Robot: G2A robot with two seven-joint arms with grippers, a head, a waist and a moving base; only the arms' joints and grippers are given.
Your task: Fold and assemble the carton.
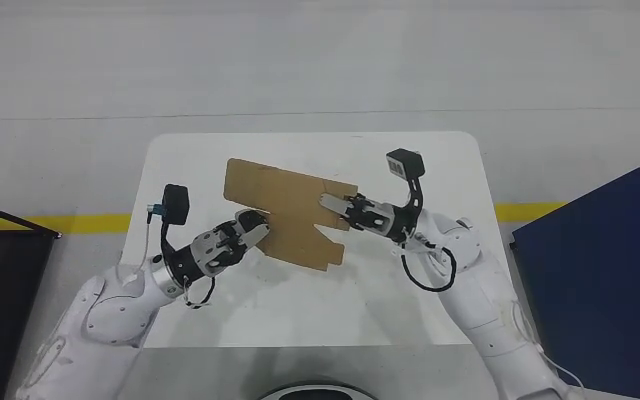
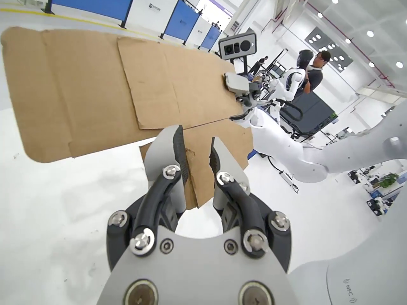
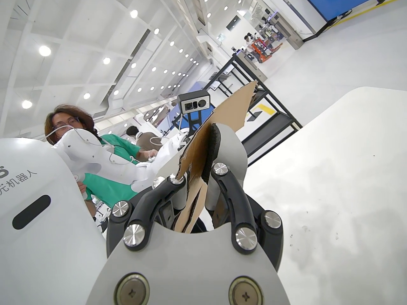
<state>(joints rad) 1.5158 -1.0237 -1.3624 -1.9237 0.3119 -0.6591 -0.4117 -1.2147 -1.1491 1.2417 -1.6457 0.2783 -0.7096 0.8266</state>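
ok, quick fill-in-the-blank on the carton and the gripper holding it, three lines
1. The carton is ___, not yet folded into a box.
2. The right gripper is ___ on the carton's edge.
3. The table under the carton is ___ in colour.
Missing words: flat; shut; white.

The carton [image 1: 285, 205] is matt brown cardboard. The table [image 1: 400, 300] under it is smooth and white. The left gripper [image 2: 195, 142] has dull metal fingers [image 2: 160, 160] with black ribbed pads [image 2: 180, 150].
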